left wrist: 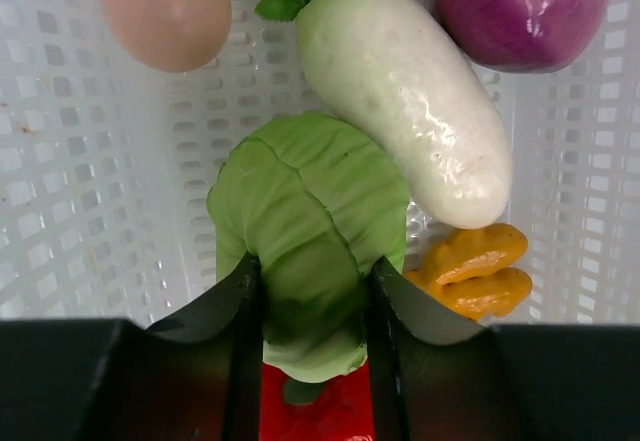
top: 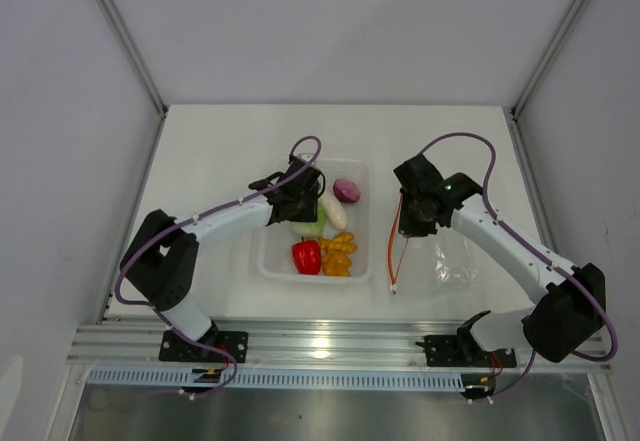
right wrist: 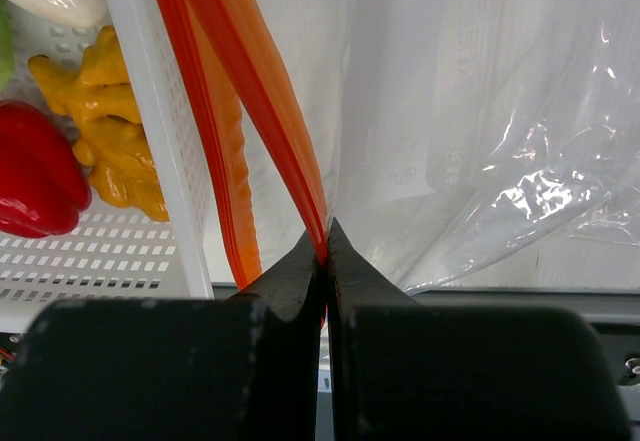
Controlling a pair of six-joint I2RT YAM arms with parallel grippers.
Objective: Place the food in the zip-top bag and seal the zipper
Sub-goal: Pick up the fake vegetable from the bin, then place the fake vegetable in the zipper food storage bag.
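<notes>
From above, the left arm folds at its elbow near the base and stretches far and rightward, wrist tipped down so the left tool (top: 300, 197) sits inside the white tray (top: 365, 273) in the middle of the surface (top: 220, 151), where the food lies. The right arm bends in from the right, its right tool (top: 415, 217) at the far end of the zip-top bag (top: 452, 259), which lies just right of the tray; the zipper (top: 396, 253) trails toward the near edge in two strands, likely to keep the mouth parted for loading. In the left wrist view the jaws stand narrow on either flank of the green cabbage (left wrist: 300, 211), touching it, a grip that looks meant to lift it out; the white radish (left wrist: 410, 121) leans on its far right side, the purple onion (left wrist: 520, 6) and pink round piece (left wrist: 165, 11) lie farther off, the orange-yellow lumpy piece (left wrist: 475, 273) is to the right, and the red bell pepper (left wrist: 312, 411) is under the near end. In the right wrist view the jaws pinch tight on one lip of the zipper; the other lip parts to its left, and clear film falls away to the right.
</notes>
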